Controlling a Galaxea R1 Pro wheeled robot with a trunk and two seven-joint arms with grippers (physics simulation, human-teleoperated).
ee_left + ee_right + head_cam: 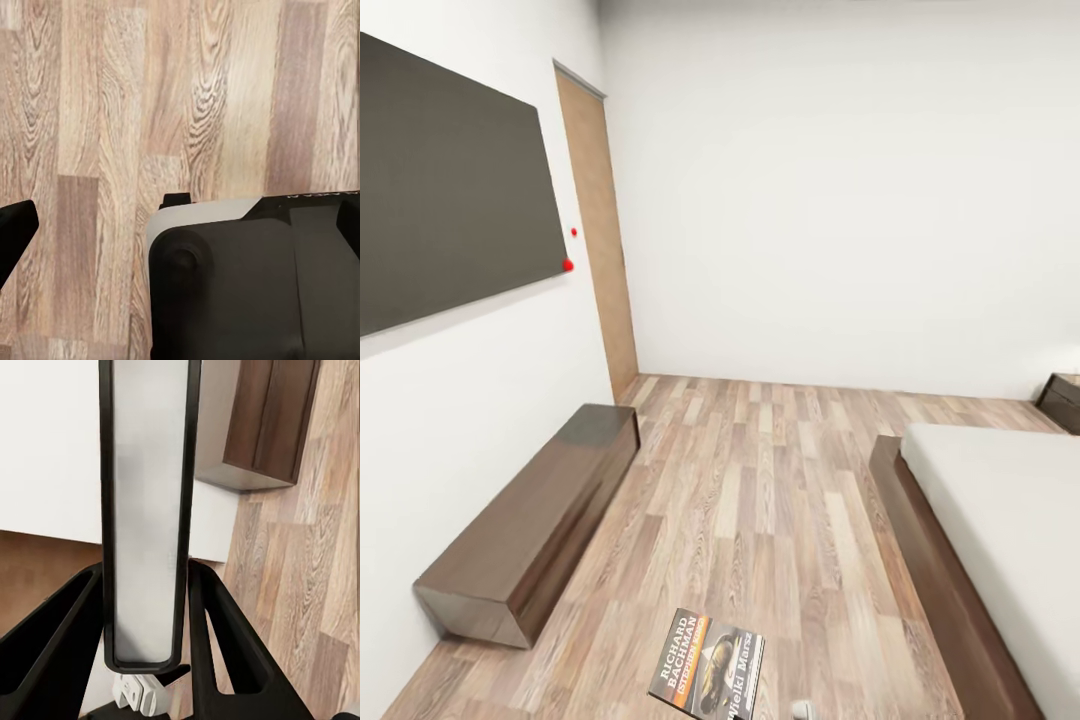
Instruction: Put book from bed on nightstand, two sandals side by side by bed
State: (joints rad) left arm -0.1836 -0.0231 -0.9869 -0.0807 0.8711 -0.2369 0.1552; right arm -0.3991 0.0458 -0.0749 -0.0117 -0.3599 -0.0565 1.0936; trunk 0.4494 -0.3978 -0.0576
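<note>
The book, a dark paperback with "Richard Bachman" lettering, hangs over the wooden floor at the bottom of the head view. In the right wrist view the book is seen edge-on, and my right gripper is shut on its lower end. My left gripper is open above bare floor, with nothing between its fingers. The bed, with a pale mattress and dark frame, lies at the right. A nightstand stands beyond it by the far wall. The sandals are out of view.
A long dark brown bench-like cabinet runs along the left wall under a dark wall screen. A wooden door is in the far left corner. Open wooden floor lies between cabinet and bed.
</note>
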